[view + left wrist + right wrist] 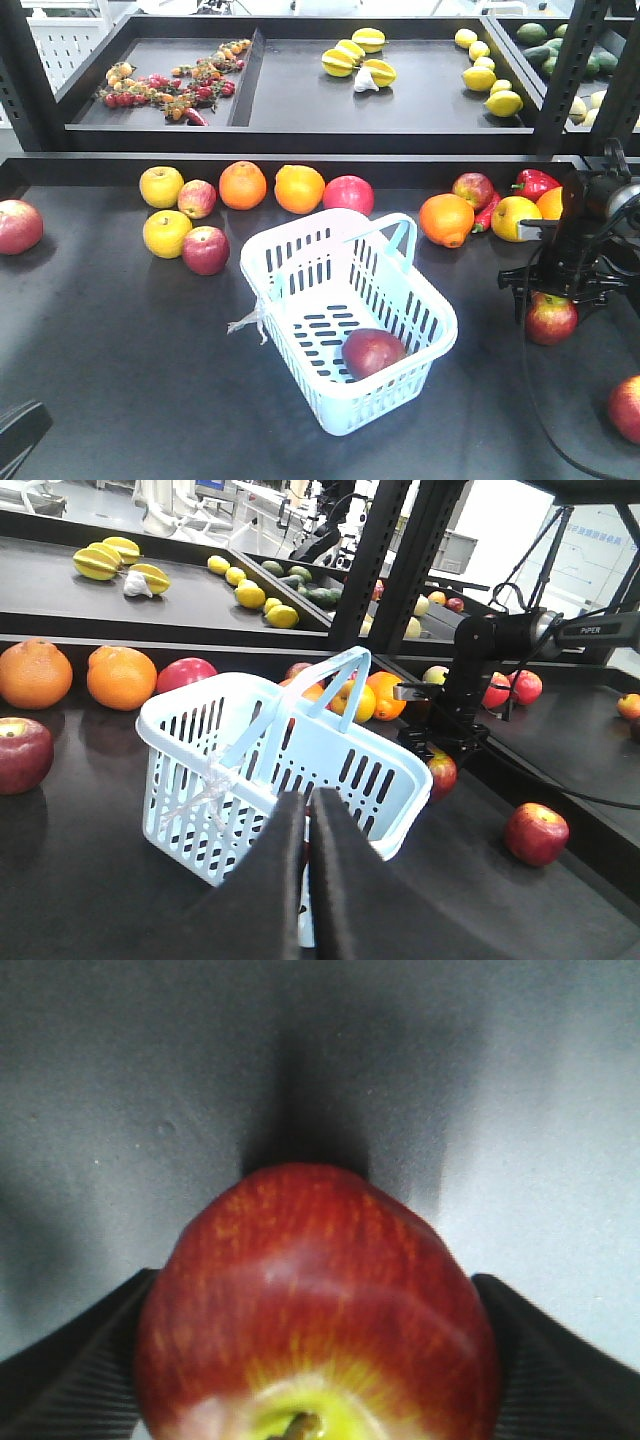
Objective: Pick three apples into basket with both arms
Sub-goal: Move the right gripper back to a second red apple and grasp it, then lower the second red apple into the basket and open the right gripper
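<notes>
Between right tool point(553, 300) fingers: red apple point(551, 318) on counter point(120, 360), gripped at both sides. Left tool point(308, 880) closed, empty, basket point(280, 770) just ahead.

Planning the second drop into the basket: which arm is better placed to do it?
The right: its gripper has jaws either side of a red apple beside the basket. The left gripper is shut and empty.

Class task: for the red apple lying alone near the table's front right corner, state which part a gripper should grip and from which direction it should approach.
Grip the lone apple across its widest middle, coming straight down from above. It is round, sits free on the table with nothing beside it, so both flanks look open to the fingers.
</notes>
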